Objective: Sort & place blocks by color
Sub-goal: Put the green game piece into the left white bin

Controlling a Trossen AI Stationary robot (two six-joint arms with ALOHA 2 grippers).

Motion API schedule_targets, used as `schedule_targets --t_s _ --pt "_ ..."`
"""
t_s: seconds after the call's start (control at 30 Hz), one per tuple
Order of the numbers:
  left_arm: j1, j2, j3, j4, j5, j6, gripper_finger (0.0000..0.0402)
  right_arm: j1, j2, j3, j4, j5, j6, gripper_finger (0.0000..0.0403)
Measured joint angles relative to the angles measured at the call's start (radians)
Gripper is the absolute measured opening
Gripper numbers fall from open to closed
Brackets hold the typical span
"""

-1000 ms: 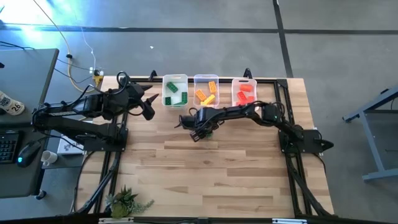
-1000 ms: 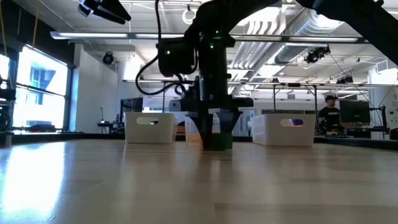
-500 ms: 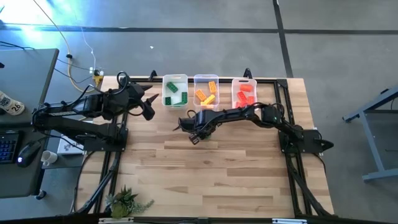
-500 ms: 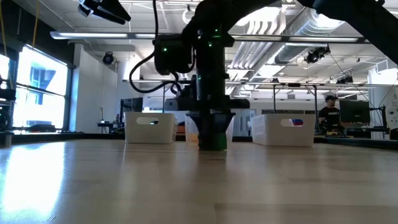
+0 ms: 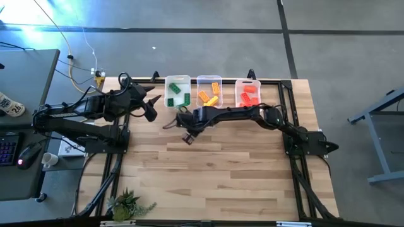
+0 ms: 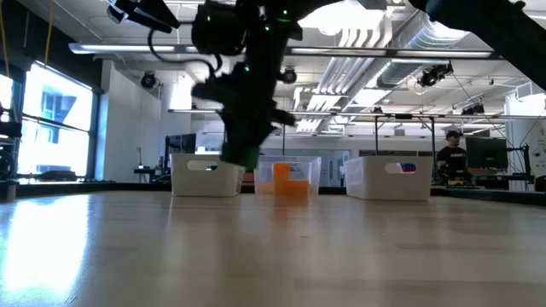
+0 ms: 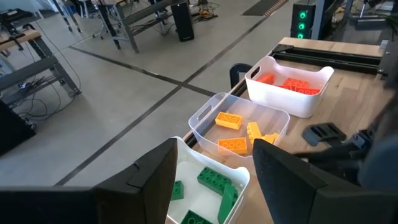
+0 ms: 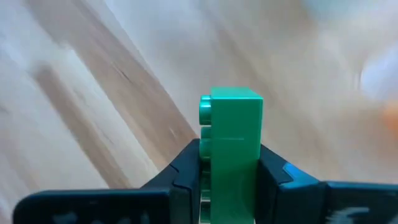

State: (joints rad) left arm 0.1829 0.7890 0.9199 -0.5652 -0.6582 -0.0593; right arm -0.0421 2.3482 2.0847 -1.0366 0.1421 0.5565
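My right gripper (image 8: 230, 180) is shut on a green block (image 8: 233, 140) and hangs above the table's middle (image 5: 187, 135), just near of the bins. In the low view, block and gripper (image 6: 244, 155) are well above the wood. Three translucent white bins stand in a row at the far edge. The left one (image 5: 177, 93) holds green blocks, the middle one (image 5: 209, 93) orange blocks, the right one (image 5: 247, 93) red blocks. My left gripper (image 7: 214, 186) waits open, raised at the table's far left (image 5: 150, 108), looking onto the bins. My right gripper pinches the green block between its two fingers (image 8: 186, 168), one on the studded face, the other on the flat underside (image 8: 214, 163). The fingers come from above, pointing steeply down. The block stands on end beyond the fingertips, its studs (image 8: 205, 109) facing sideways, lifted clear of the table.
A small green plant (image 5: 129, 205) lies at the table's near left corner. Black frame rails (image 5: 113, 157) run along both sides under the arms. The wood near of the bins lies bare. A person (image 6: 452, 149) sits far off in the room behind.
My right gripper has shut on the green block that stood on the table. It has lifted the block clear, rolled its wrist, and carried it toward the table's left, nearer the green bin.
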Motion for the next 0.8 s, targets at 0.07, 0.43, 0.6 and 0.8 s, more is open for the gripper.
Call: schedule_targets --t_s 0.07,0.43,0.6,0.8 --pt "0.000 0.000 0.000 0.000 0.000 -0.001 0.0200 -0.007 0.000 0.046 0.034 0.002 -0.047 0.0070" --pt "0.000 0.000 0.000 0.001 0.000 -0.016 0.0200 -0.117 -0.005 0.175 0.380 0.097 -0.218 0.0070" --pt "0.000 0.000 0.000 0.000 0.000 -0.017 0.0200 -0.165 -0.005 0.109 0.525 0.113 -0.218 0.0070" --pt "0.000 0.000 0.000 -0.019 0.045 -0.037 0.0200 -0.206 -0.005 -0.013 0.612 0.081 -0.153 0.0083"
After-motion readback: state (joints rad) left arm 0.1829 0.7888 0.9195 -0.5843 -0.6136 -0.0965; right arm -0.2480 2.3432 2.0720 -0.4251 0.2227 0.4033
